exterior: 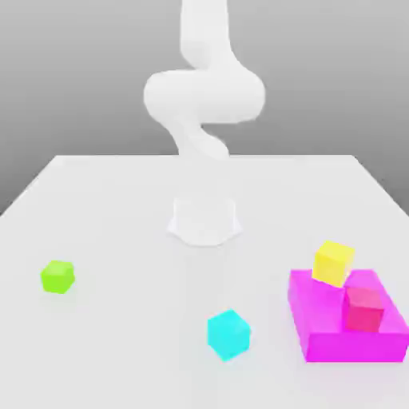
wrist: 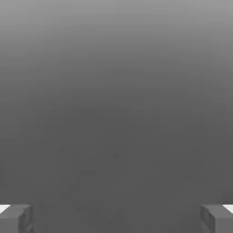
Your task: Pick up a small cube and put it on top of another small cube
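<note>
Two small cubes sit on the white tabletop [exterior: 96, 208]. Small plain cyan cube [exterior: 228, 334] rests alone near the front edge, well apart from the lime-green cube [exterior: 57, 276] toward the exterior view's left. Toward the exterior view's right, a flat magenta block [exterior: 319, 307] carries a yellow cube [exterior: 333, 263], tilted at its back edge, and a red-pink cube [exterior: 365, 309] beside it. White robot arm [exterior: 204, 96] rises behind centre. Gripper [wrist: 116, 218]: two grey fingertips [wrist: 16, 218] spread wide, nothing between them, apparently facing blank grey background.
</note>
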Controlling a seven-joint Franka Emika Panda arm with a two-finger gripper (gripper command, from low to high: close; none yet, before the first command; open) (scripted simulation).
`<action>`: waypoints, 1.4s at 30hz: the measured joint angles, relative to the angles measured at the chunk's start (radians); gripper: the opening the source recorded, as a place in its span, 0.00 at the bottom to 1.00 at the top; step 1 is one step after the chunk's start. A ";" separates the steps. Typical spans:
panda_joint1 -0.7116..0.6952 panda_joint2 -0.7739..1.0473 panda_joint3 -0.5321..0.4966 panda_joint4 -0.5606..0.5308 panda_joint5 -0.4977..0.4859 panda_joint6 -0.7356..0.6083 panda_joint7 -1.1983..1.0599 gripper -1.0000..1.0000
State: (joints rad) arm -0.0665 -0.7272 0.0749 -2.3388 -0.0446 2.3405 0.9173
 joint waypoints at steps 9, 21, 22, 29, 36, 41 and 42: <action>-0.211 0.280 0.222 -0.139 -0.170 0.141 0.432 0.50; -0.343 0.632 0.343 -0.322 -0.306 0.330 0.933 0.50; -0.343 0.656 0.344 -0.338 -0.299 0.349 0.962 0.50; -0.309 0.764 0.387 -0.451 -0.062 0.488 1.020 0.50; -0.290 0.855 0.350 -0.434 -0.123 0.566 1.092 0.50; -0.201 0.940 0.232 -0.416 -0.248 0.628 1.185 0.50; -0.176 0.959 0.200 -0.413 -0.273 0.641 1.204 0.50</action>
State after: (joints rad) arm -0.2421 0.2316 0.2749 -2.7520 -0.3178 2.9818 2.1212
